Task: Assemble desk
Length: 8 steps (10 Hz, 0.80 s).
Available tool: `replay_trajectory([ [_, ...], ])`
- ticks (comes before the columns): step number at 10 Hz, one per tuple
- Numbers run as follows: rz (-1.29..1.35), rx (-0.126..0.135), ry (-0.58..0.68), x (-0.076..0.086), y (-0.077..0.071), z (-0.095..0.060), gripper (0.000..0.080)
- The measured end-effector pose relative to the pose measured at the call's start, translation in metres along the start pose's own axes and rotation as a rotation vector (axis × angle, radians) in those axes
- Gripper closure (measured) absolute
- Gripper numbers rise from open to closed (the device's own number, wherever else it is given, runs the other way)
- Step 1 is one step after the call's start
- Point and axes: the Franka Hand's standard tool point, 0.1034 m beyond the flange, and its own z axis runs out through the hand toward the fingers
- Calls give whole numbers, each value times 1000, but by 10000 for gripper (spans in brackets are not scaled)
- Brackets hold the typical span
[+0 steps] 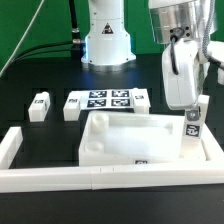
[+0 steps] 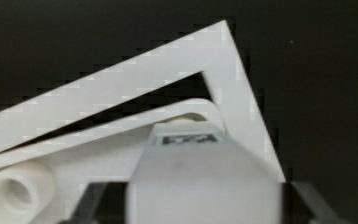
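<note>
The white tray-like tabletop (image 1: 135, 140) lies on the black table inside the border frame. My gripper (image 1: 189, 106) is above its corner at the exterior view's right, shut on a white square-post leg (image 1: 193, 128) with a black-and-white tag. It holds the leg upright, the lower end at the tabletop's rim. In the wrist view the leg (image 2: 201, 170) fills the space between my dark fingers (image 2: 105, 203), with the gripper (image 2: 202, 212) closed round it. The tabletop's angled rim (image 2: 185, 70) and a round corner socket (image 2: 16, 195) show beyond it. Another loose leg (image 1: 40, 105) lies at the exterior view's left.
The marker board (image 1: 105, 102) lies behind the tabletop. The long white border frame (image 1: 60, 176) runs along the front and both sides. The robot base (image 1: 105, 40) stands at the back. A small white part (image 1: 140, 98) sits beside the marker board.
</note>
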Motion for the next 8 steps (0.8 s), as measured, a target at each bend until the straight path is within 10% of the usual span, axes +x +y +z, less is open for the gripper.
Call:
replay_trajectory([
  [2, -13, 1, -1, -1, 0, -1, 215],
  [4, -80, 32, -25, -7, -6, -31, 161],
  [8, -94, 22, -24, -6, -5, -33, 151],
])
